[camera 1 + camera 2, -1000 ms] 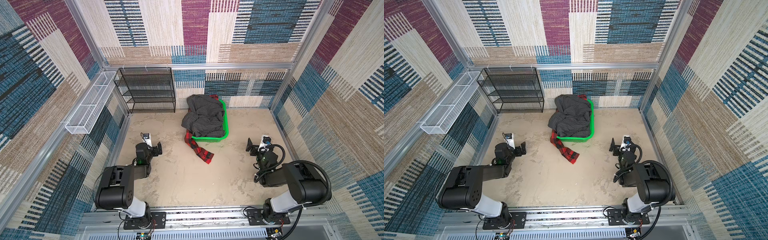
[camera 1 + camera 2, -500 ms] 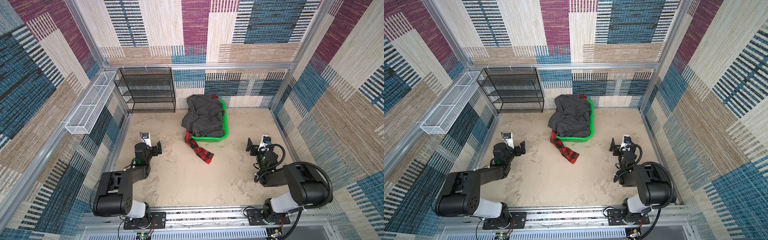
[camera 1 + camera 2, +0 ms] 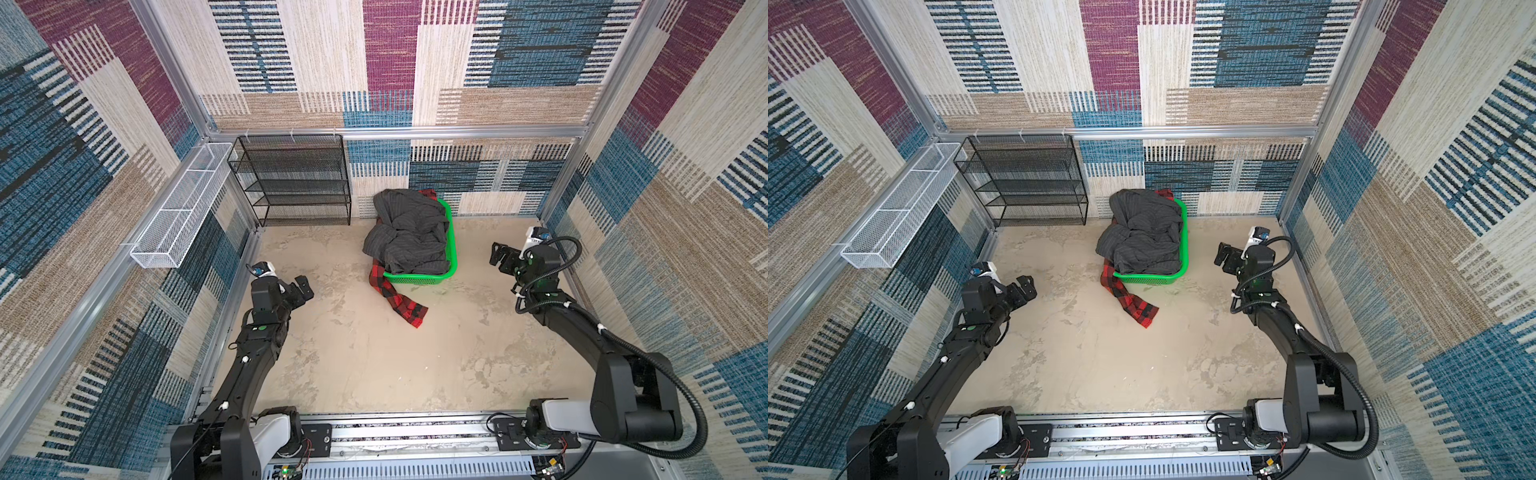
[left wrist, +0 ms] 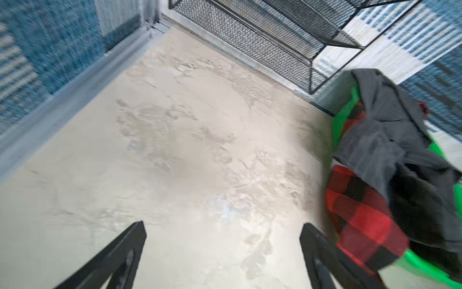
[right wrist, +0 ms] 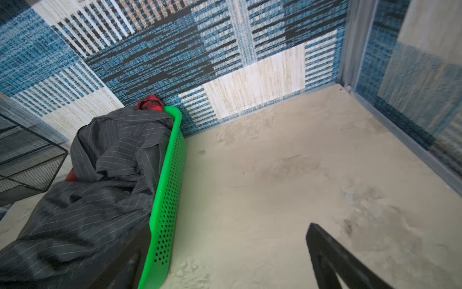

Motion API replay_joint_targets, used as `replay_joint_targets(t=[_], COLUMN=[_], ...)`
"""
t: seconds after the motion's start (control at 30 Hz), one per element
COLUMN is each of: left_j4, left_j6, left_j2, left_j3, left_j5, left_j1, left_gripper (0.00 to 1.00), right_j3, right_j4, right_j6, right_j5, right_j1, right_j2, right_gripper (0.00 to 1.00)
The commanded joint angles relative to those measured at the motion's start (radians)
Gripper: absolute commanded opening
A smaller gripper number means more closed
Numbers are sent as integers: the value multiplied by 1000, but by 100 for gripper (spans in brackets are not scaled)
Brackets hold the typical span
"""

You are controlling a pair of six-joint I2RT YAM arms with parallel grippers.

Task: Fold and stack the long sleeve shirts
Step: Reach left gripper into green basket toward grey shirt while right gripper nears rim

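A dark grey pinstriped long sleeve shirt (image 3: 409,232) (image 3: 1144,232) lies heaped in a green mesh basket (image 3: 453,249) (image 3: 1185,245) by the back wall. Under it is a red-and-black check long sleeve shirt (image 3: 399,299) (image 3: 1133,301), with one sleeve trailing out onto the floor. My left gripper (image 3: 302,289) (image 3: 1025,286) (image 4: 224,226) hovers open and empty to the left of the basket. On the other side my right gripper (image 3: 500,255) (image 3: 1225,255) (image 5: 223,242) is open and empty too. Both wrist views show the grey shirt (image 4: 390,140) (image 5: 100,175) and some red check cloth (image 4: 360,212) (image 5: 150,102).
A black mesh shelf rack (image 3: 295,183) (image 3: 1025,183) stands at the back left, just left of the basket. A white wire tray (image 3: 183,208) hangs on the left wall. Patterned walls close in on three sides, and the arms' rail (image 3: 415,432) runs along the front.
Both arms have unfolded from their low rest pose and stretched forward. The right gripper has moved toward the back wall beside the basket. Both grippers stayed open.
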Motion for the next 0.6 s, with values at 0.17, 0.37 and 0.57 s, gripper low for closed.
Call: replay_joint_targets(t=[0.17, 0.37, 0.57], left_j4=[-226, -376, -503], left_j6=[-65, -2, 77], left_j2=[52, 165, 393], left_j3=[168, 386, 672], left_j5=[236, 197, 202], left_j1=[-83, -252, -348], left_gripper=[100, 100, 100], right_j3=[215, 333, 391], right_j4=[-170, -196, -185], right_j6=[32, 12, 17], right_j5=[-210, -250, -287], right_j1=[35, 117, 156], right_j2=[227, 374, 473], right_gripper=[46, 44, 41])
